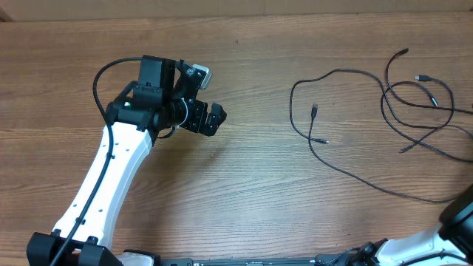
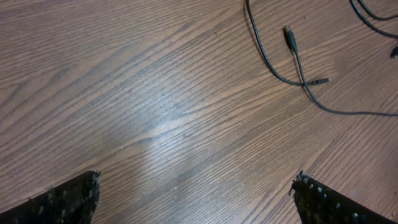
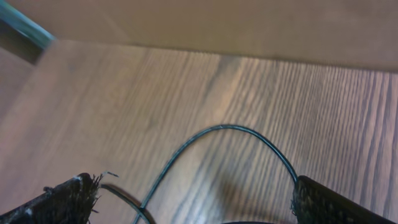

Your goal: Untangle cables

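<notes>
Lying in loose, open loops on the right part of the brown wood-grain table (image 1: 244, 192), the thin black flexible cables (image 1: 340, 71) cross one another in several places, their small plug ends (image 1: 314, 111) resting on the boards — well apart from the white-armed left gripper (image 1: 214, 118), which hangs over the wood left of centre. Both black two-finger grippers stand with fingers spread wide and grasp nothing — the right gripper (image 3: 193, 186), seen only in its wrist view, hovers where one cord arcs across the table just ahead of its fingertips.
</notes>
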`<state>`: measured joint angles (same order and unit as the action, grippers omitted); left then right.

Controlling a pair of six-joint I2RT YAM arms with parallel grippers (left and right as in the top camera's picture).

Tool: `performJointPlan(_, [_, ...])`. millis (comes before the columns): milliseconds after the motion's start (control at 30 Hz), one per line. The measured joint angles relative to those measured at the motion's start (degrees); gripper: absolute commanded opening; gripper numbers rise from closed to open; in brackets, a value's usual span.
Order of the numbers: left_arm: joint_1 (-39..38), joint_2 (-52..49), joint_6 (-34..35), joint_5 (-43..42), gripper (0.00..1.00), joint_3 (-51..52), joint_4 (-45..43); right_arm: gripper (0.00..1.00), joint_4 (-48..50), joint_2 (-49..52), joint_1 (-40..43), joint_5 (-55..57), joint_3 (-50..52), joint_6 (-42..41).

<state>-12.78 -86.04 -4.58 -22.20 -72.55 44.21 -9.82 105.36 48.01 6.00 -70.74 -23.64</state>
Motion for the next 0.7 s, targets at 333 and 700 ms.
performJointPlan(333, [-0.4,0.0,0.0,0.2,1.00,0.0,0.1,0.99,-7.3,13.4,0.0,-2.1,-6.5,3.4])
performJointPlan(700, [-0.4,0.0,0.0,0.2,1.00,0.0,0.2,1.00,-11.0,14.6,0.0,-3.9,-9.7,5.6])
